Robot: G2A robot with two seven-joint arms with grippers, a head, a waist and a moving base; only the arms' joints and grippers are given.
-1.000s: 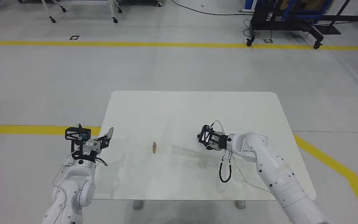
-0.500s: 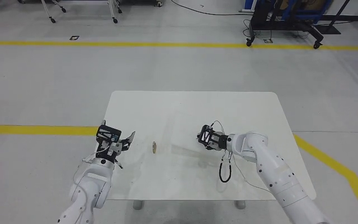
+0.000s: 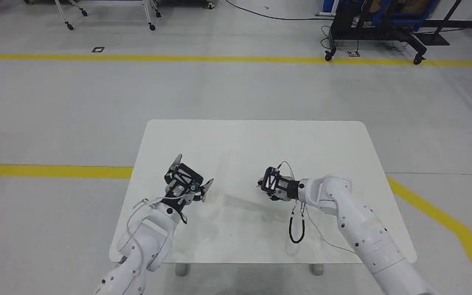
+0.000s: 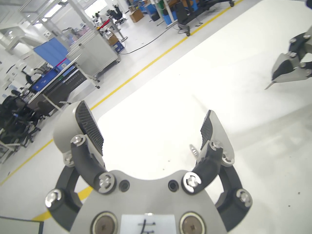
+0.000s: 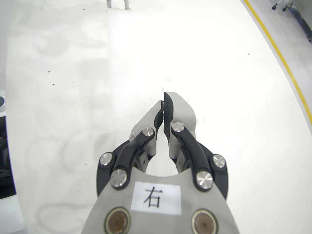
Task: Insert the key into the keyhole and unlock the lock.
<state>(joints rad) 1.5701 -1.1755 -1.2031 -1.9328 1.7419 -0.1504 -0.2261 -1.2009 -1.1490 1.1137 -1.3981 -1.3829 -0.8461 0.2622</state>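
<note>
A small padlock [image 5: 117, 0] lies on the white table [image 3: 332, 147]; its silver shackle shows in the right wrist view, while its body is washed out. My left gripper [image 3: 194, 169] [image 4: 146, 113] hangs open over the table's left-middle, where the lock lies. A small metal piece [image 4: 193, 150] peeks out beside one finger; what it is I cannot tell. My right gripper [image 3: 264, 179] [image 5: 163, 98] is shut near the table's centre. A thin metal tip, the key [image 4: 268, 86], sticks out of its closed fingertips in the left wrist view.
A black cable loop [image 3: 296, 225] hangs off the right arm onto the table. The table's left edge [image 3: 136, 177] is close behind the left arm. Yellow floor lines [image 3: 66, 171] and wheeled racks [image 3: 376, 33] lie beyond the table.
My left arm has swung from the table's left edge rightward, over the spot where the lock lay. The right gripper has stayed put and shut.
</note>
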